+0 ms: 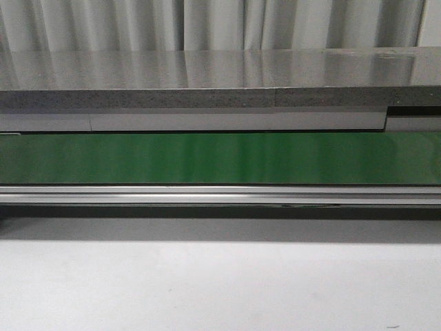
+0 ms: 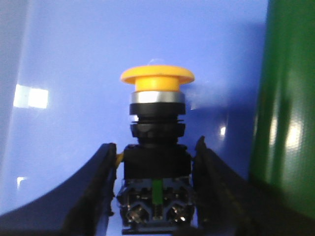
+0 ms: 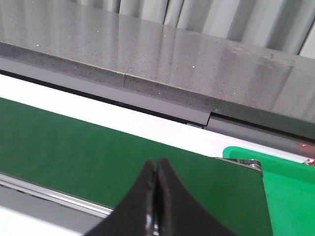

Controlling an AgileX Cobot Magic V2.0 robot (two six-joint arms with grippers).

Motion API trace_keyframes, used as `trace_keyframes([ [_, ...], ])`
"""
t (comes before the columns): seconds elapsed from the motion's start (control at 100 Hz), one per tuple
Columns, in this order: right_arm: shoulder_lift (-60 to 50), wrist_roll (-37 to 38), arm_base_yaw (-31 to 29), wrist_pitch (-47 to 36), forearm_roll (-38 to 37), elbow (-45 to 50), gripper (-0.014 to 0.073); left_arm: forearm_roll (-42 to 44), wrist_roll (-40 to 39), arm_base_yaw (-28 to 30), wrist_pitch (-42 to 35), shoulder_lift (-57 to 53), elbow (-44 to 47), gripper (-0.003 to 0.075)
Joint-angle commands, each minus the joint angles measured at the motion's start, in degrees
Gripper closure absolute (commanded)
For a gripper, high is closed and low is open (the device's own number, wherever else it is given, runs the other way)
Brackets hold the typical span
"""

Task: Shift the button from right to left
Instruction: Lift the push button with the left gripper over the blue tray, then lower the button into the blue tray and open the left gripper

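Button (image 2: 156,162) sits between my left gripper (image 2: 153,196) fingers, black body clamped, yellow cap up, over blue surface (image 2: 74,49) beside green belt (image 2: 285,123). Right gripper (image 3: 156,196) closed, empty, above belt. Transfer seemingly almost done; release still left.

Setting: industrial test bench, lab or workshop type.
Green conveyor belt (image 1: 220,158) runs across in an aluminium frame (image 1: 220,195); speckled grey stone-like counter (image 1: 207,79) behind it, pale curtain (image 1: 207,24) as backdrop, plain white tabletop (image 1: 220,283) in front. Bright green bin (image 3: 290,196) sits at belt end.
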Motion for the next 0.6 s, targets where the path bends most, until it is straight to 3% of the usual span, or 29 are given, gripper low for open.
trace_keyframes([
  [0.0,0.28,-0.38,0.14,-3.76,0.84,-1.57,0.0661,0.21,0.01,0.19,-2.43,-2.61,-1.82,0.0661],
  [0.16,0.28,-0.38,0.14,-3.76,0.84,-1.57,0.0661,0.21,0.01,0.19,-2.43,-2.61,-1.82,0.0599],
  [0.35,0.28,-0.38,0.14,-3.76,0.84,-1.57,0.0661,0.21,0.01,0.19,-2.43,-2.61,-1.82,0.0359],
  [0.42,0.28,-0.38,0.14,-3.76,0.84,-1.57,0.0661,0.21,0.01,0.19,-2.43,-2.61,-1.82,0.0304],
  [0.59,0.28,-0.38,0.14,-3.76,0.84,-1.57,0.0661,0.32,0.01,0.19,-2.43,-2.61,-1.82,0.0292],
])
